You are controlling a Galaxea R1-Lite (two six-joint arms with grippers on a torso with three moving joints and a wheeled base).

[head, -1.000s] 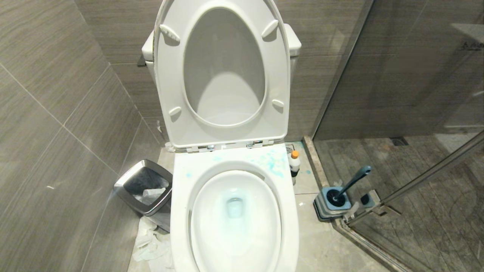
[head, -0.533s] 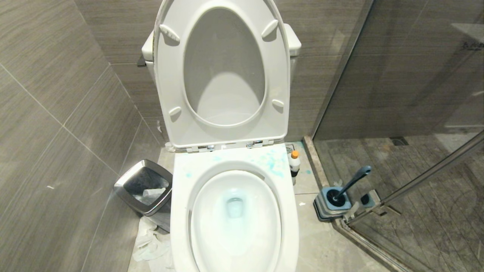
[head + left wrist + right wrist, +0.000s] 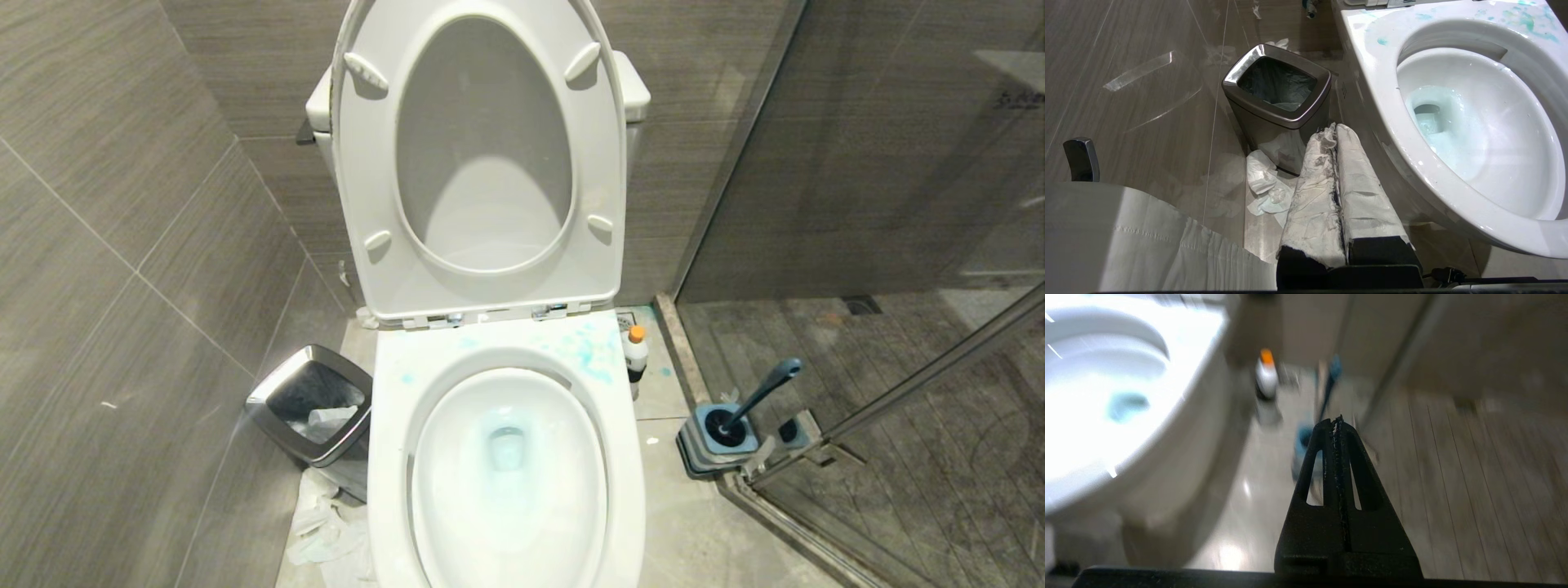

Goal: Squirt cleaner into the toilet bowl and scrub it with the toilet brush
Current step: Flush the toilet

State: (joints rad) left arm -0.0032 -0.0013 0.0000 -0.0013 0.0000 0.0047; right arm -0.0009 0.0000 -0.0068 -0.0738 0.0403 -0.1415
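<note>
Our right gripper (image 3: 1337,420) has its jaws pressed together, empty. Ahead of them, past the tips, the brush (image 3: 1331,381) stands in its holder (image 3: 1304,447) on the floor, the cleaner (image 3: 1266,373) just beyond, the bowl (image 3: 1106,404) off to one side. We judge the brush light and stiff; its slim smooth handle is best pinched near the top. Our left gripper (image 3: 1336,134), jaws likewise together, hangs beside the bowl near the bin (image 3: 1278,94).
</note>
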